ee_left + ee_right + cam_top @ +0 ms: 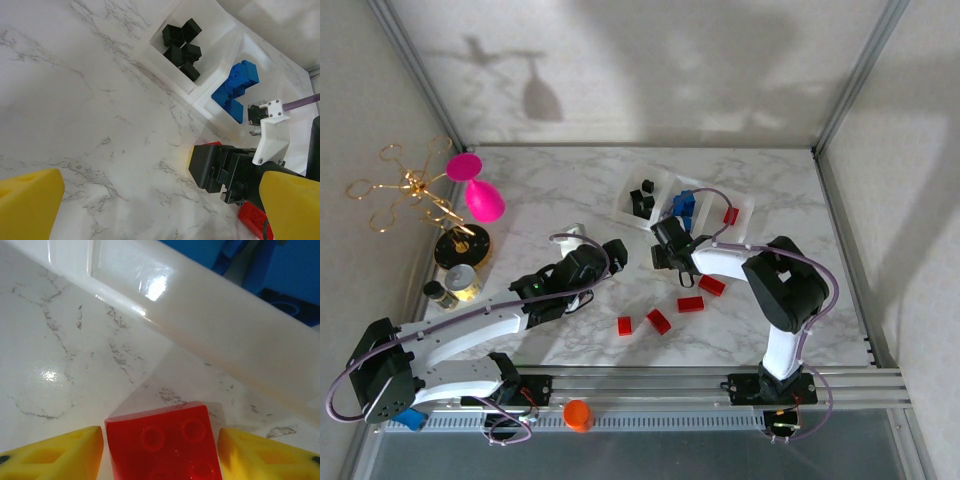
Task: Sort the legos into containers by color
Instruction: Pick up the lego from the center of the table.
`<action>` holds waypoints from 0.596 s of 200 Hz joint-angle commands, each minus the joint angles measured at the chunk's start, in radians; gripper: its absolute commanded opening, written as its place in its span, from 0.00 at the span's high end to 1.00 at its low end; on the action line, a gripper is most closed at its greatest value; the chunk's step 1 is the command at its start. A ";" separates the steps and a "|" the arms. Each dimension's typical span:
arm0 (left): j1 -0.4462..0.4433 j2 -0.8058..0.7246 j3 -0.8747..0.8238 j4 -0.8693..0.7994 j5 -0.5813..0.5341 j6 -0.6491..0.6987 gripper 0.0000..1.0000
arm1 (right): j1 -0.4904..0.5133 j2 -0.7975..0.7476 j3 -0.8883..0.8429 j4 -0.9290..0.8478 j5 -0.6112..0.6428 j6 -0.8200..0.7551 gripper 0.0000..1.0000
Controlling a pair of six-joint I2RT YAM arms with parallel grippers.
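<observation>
Holding the left gripper [613,254] wide open, its yellow fingers [30,205] spread far apart above a bare stretch of the white marbled surface [90,100], gripping nothing. Straddling a small red plastic brick [160,437] with the right gripper [161,460], just beside the outer wall of the white three-compartment plastic tray [210,75], with the fingers close against both sides of that brick; not being able to tell whether the grip is actually clamping it or only flanking it. Seeing black bricks [182,47] piled in the tray's left compartment, blue bricks [235,90] heaped in the middle one, and a single red brick [731,215] lying in the right one. Seeing four more red bricks [691,304] lying loose on the surface between the tray and the arm bases, apart from one another. Seeing, at the far left, a gold wire stand [415,185] with a bright pink goblet-shaped thing [480,195] just beside it, and an orange round knob [578,414] sitting on the front rail between the two arm bases.
</observation>
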 commanded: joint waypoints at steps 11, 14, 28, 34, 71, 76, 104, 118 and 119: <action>0.011 0.004 -0.009 -0.011 -0.018 -0.016 0.00 | -0.004 0.030 0.030 -0.009 -0.008 -0.040 0.46; 0.011 0.007 -0.009 -0.011 -0.017 -0.016 0.00 | -0.004 0.031 0.031 -0.011 -0.006 -0.042 0.47; 0.011 0.016 -0.006 -0.010 -0.011 -0.017 0.01 | -0.005 0.035 0.029 -0.015 -0.002 -0.049 0.50; 0.011 0.018 -0.005 -0.010 -0.010 -0.018 0.00 | -0.005 0.034 0.029 -0.018 0.000 -0.051 0.51; 0.013 0.016 -0.005 -0.009 -0.006 -0.019 0.00 | -0.004 0.004 0.029 -0.026 -0.021 -0.054 0.58; 0.012 0.014 -0.002 -0.011 -0.006 -0.019 0.00 | -0.004 -0.006 0.027 -0.024 -0.028 -0.053 0.58; 0.013 0.001 0.004 -0.024 -0.002 -0.018 0.01 | -0.004 -0.068 0.015 -0.037 -0.051 -0.045 0.59; 0.012 -0.010 0.002 -0.022 0.000 -0.019 0.00 | -0.004 -0.103 0.005 -0.048 -0.061 -0.038 0.58; 0.012 -0.011 0.002 -0.021 0.001 -0.019 0.00 | -0.004 -0.106 0.005 -0.047 -0.062 -0.037 0.59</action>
